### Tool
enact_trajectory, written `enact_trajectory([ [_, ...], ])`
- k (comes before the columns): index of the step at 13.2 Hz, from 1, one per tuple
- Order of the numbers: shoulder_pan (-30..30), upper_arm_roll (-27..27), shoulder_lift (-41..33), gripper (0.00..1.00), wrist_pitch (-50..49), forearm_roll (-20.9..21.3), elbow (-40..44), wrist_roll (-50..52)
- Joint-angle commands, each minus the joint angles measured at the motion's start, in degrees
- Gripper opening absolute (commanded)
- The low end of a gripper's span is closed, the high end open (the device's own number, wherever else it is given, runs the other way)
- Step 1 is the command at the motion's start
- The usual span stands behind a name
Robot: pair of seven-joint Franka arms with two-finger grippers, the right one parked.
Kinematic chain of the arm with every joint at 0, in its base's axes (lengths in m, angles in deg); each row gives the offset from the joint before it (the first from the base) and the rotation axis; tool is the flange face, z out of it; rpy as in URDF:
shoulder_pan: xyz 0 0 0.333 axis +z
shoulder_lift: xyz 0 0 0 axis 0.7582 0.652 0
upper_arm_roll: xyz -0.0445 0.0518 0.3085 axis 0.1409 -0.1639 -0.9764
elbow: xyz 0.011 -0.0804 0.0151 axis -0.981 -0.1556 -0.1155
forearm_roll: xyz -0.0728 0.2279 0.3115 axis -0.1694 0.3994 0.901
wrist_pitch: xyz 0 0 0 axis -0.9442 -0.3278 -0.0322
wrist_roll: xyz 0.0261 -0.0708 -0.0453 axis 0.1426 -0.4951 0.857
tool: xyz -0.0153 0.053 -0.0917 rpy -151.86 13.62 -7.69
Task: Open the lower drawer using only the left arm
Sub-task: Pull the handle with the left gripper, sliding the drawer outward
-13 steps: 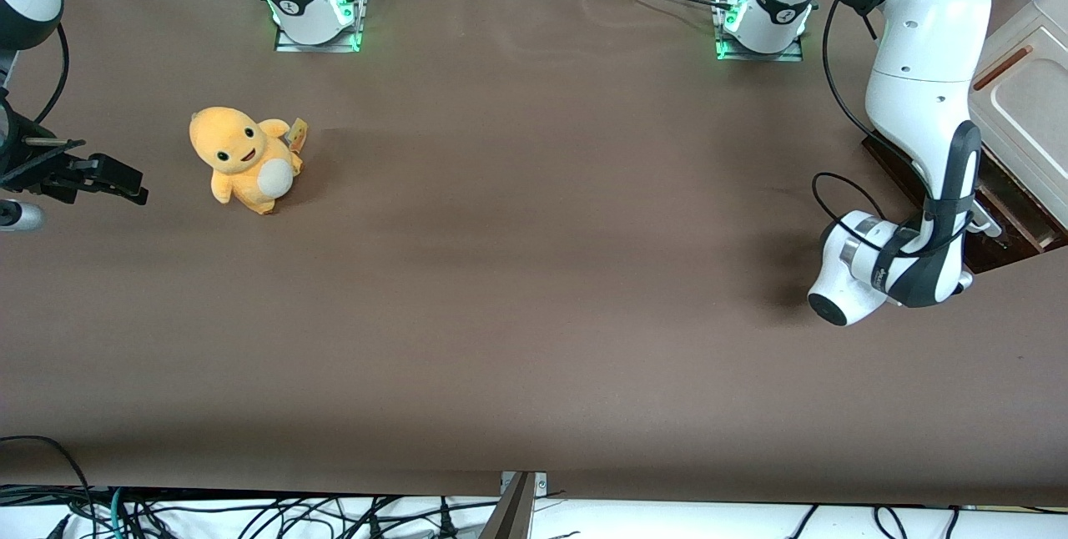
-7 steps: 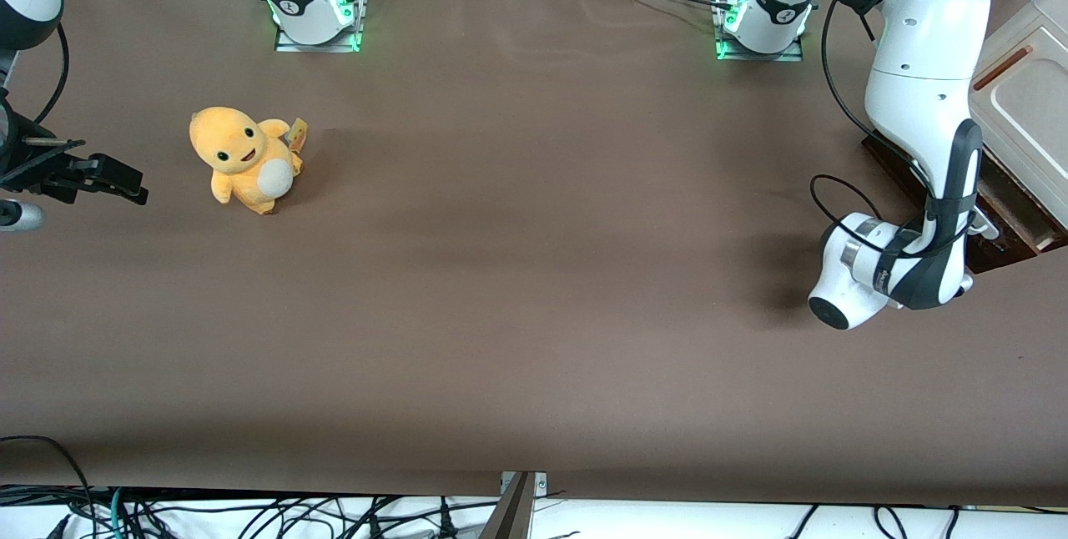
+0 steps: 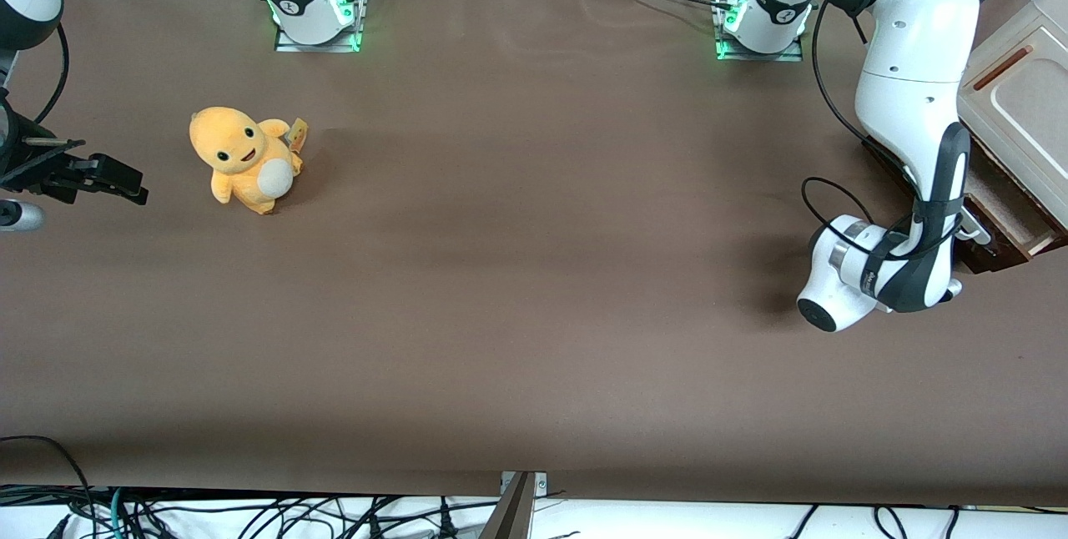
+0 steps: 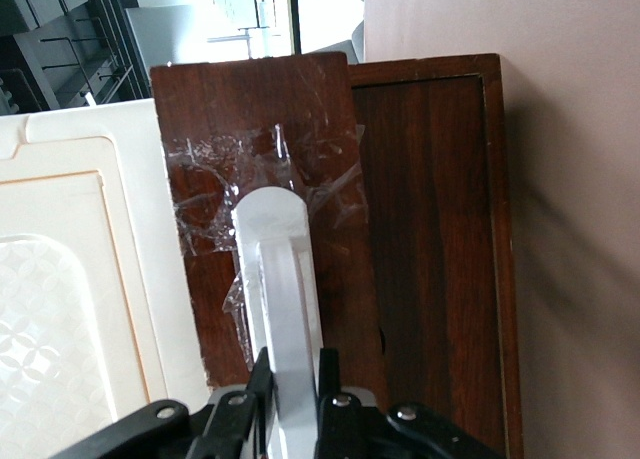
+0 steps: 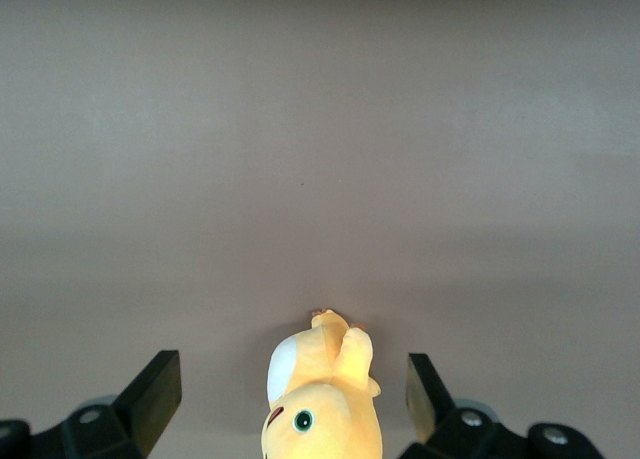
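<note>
The lower drawer stands partly pulled out of the cream cabinet, with its pale inside showing. Its dark brown front carries crinkled clear tape and a long white bar handle. My left arm reaches down in front of the drawer, and its wrist hides most of the drawer front in the front view. My gripper is shut on the white bar handle, one black finger pressed on each side of the bar.
A dark wooden panel of the cabinet stands below the drawer front. A yellow plush toy sits on the brown table toward the parked arm's end. Two arm bases with green lights stand at the table's back edge.
My left arm has drawn away from the cabinet with the handle held. The drawer has slid out with it, and its pale inside now shows.
</note>
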Motion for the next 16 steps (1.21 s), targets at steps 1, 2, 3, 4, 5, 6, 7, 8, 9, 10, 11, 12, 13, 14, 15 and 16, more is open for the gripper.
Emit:
enact_trajectory([
  [1,-1.74,-0.20,2.06,0.00,-1.30,-0.51,5.33,-3.63],
  [2,-1.92,-0.20,2.06,0.00,-1.30,-0.78,5.59,-3.63],
  [3,-1.92,-0.20,2.06,0.00,-1.39,-0.87,6.03,-3.63],
  [4,-1.92,-0.20,2.14,0.00,-1.39,-0.87,6.03,-3.63],
  [5,-1.92,-0.20,2.32,0.00,-1.39,-0.87,6.03,-3.63],
  [6,-1.92,-0.20,2.32,0.00,-1.39,-0.95,6.03,-3.63],
  [7,-1.92,-0.11,2.32,0.00,-1.39,-0.95,6.03,-3.63],
  [8,-2.01,-0.11,2.41,0.00,-1.39,-0.87,6.12,-3.63],
  [9,-2.10,-0.02,2.41,0.00,-1.39,-0.87,6.12,-3.63],
  [10,-2.36,-0.02,2.50,0.00,-1.39,-0.78,6.21,-3.63],
  [11,-2.36,-0.02,2.67,0.00,-1.39,-0.87,6.56,-3.63],
  [12,-2.36,-0.02,2.67,0.00,-1.39,-0.87,6.65,-3.63],
  [13,-2.36,-0.02,2.67,0.00,-1.39,-0.87,6.82,-3.63],
  [14,-2.36,-0.02,2.67,0.00,-1.39,-0.95,6.91,-3.63],
  [15,-2.36,-0.02,2.59,0.00,-1.39,-1.04,6.91,-3.63],
  [16,-2.36,-0.02,2.24,0.34,-1.39,-1.83,6.91,-3.72],
])
